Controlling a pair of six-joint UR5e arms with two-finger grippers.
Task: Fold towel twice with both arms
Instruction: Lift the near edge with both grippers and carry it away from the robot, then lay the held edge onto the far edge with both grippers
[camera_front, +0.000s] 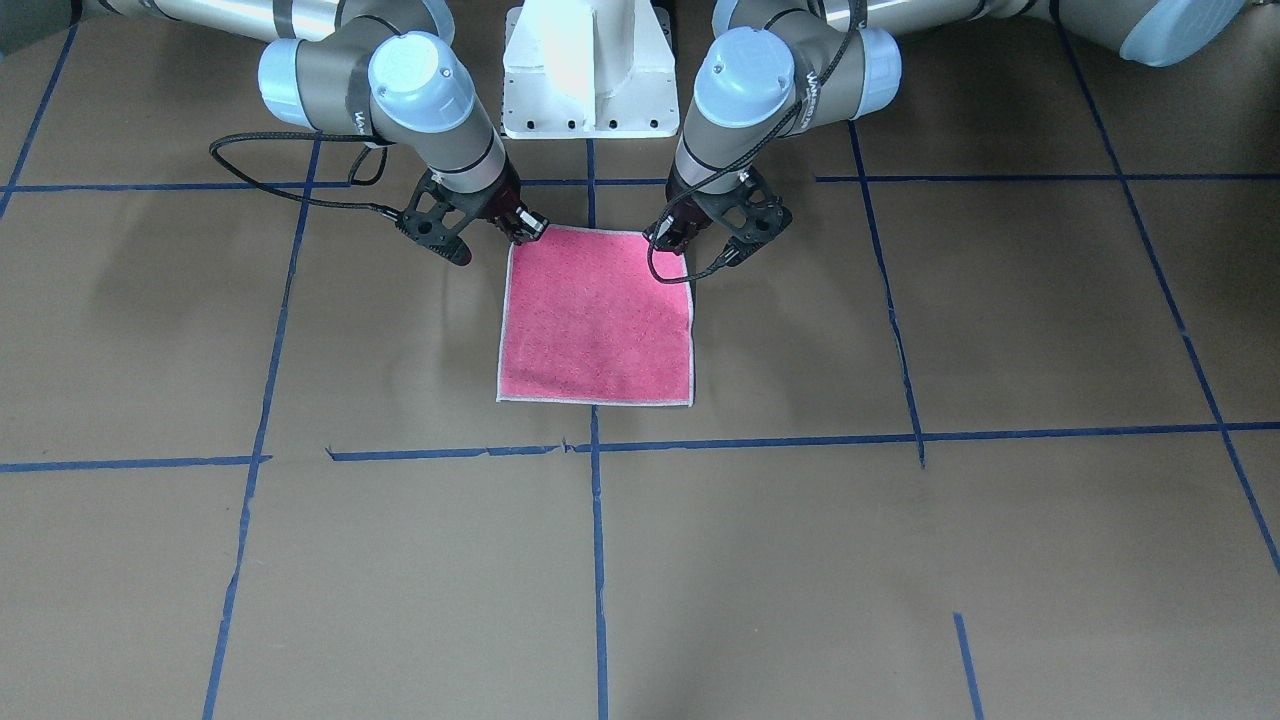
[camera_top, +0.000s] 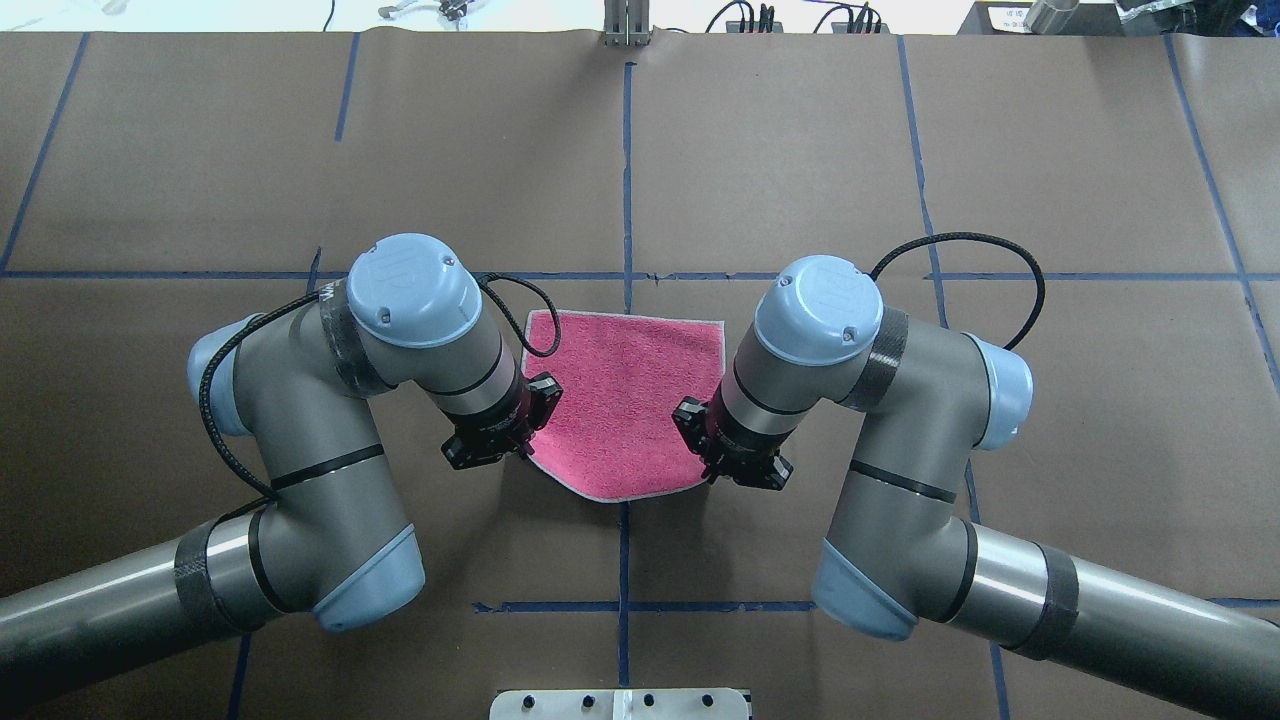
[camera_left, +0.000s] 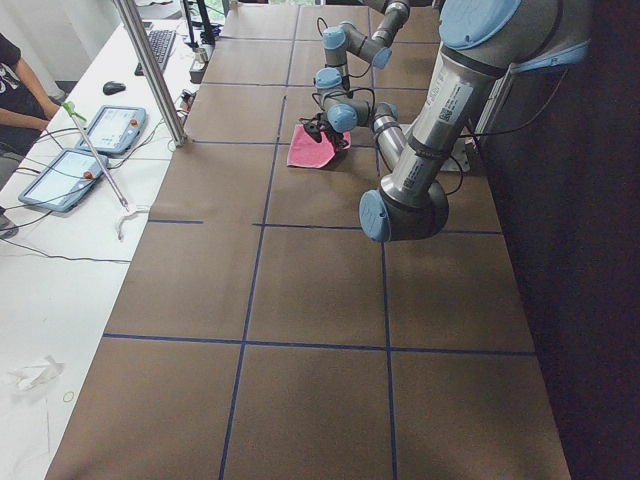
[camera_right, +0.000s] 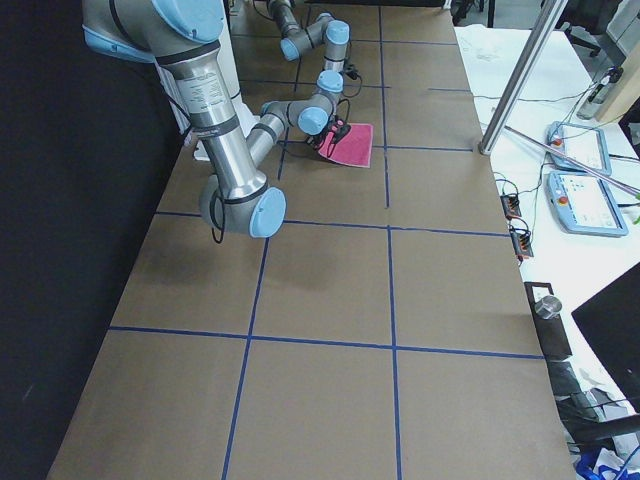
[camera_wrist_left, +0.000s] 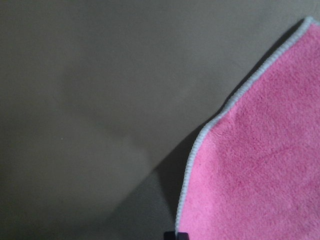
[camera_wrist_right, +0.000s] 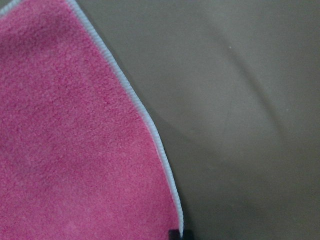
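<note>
The towel lies pink face up on the brown table, square, with pale edging. Its two corners nearest the robot's base are raised off the table, so that edge bows in the overhead view. My left gripper is shut on one of those corners, my right gripper on the other. From overhead, both wrists cover the pinched corners. In the left wrist view the towel's edge climbs to a black fingertip over a shadow. The right wrist view mirrors this, with the towel's edge and a fingertip.
The white pedestal base stands just behind the towel. Blue tape lines grid the table. A metal post rises at the far edge. Beyond it is a desk with tablets.
</note>
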